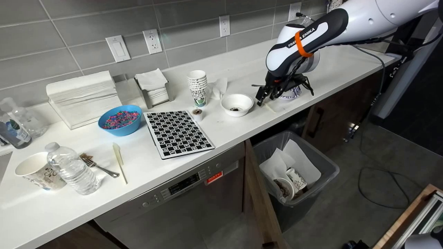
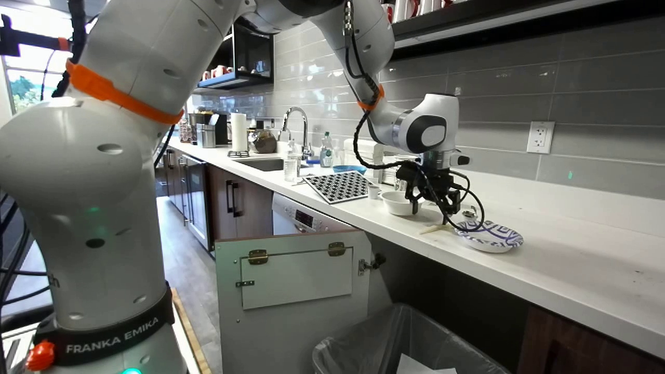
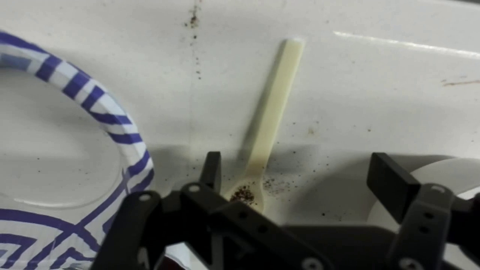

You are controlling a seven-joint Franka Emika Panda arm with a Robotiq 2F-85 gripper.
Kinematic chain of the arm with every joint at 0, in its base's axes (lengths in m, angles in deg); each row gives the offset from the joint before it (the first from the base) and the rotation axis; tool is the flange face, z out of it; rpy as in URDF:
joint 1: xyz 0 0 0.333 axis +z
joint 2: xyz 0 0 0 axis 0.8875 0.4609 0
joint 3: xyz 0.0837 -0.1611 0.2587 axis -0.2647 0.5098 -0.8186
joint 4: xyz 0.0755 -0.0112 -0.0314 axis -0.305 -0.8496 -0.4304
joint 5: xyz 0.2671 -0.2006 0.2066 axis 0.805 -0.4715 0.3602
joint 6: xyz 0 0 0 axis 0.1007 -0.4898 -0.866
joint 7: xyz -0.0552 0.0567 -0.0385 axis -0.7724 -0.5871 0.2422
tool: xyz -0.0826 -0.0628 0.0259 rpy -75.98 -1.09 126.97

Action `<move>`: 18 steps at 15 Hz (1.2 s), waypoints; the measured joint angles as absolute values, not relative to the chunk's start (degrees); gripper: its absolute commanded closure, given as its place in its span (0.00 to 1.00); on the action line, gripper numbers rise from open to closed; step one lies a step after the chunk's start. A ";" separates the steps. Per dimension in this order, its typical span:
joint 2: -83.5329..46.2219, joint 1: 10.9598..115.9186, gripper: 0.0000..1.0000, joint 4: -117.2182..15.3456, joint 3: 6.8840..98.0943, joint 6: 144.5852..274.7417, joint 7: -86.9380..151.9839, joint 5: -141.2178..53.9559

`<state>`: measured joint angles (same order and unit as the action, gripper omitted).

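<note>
My gripper [image 3: 300,176] stands open above the white counter, with nothing gripped. Below it, in the wrist view, lies a pale spoon [image 3: 276,101] with dark grounds in its bowl; the left finger hides part of that bowl. Whether that finger touches the spoon I cannot tell. A blue-and-white patterned dish [image 3: 126,137] is left of the fingers in the wrist view. On the right, a white bowl [image 3: 442,170] shows partly behind the right finger. In an exterior view this bowl [image 1: 238,100] holds some dark residue and sits beside the gripper [image 1: 267,98].
A checkered board [image 1: 178,133], a small cup [image 1: 197,116] and stacked paper cups [image 1: 199,93] stand farther along the counter. Beyond are a blue bowl [image 1: 126,129] and a water bottle [image 1: 74,169]. Below the edge are a lined bin [image 1: 328,169] and an open cabinet door [image 2: 291,332].
</note>
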<state>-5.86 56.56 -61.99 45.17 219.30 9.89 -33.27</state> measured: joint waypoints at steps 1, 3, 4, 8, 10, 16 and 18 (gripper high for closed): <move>-5.83 56.43 0.00 -61.90 44.99 219.30 9.71 -33.17; -5.60 56.02 0.16 -61.45 44.43 219.30 9.34 -33.07; -5.38 55.88 0.27 -61.02 44.23 219.30 9.19 -33.07; -4.48 55.77 0.06 -59.30 44.18 219.13 9.14 -33.07; -3.93 55.67 0.00 -58.59 44.18 219.10 9.27 -33.07; -2.73 55.58 0.00 -57.62 44.41 218.77 11.39 -33.07; -2.49 55.59 0.00 -57.48 44.42 218.04 12.25 -33.07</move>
<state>-2.49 55.59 -57.48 44.42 218.04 12.25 -33.07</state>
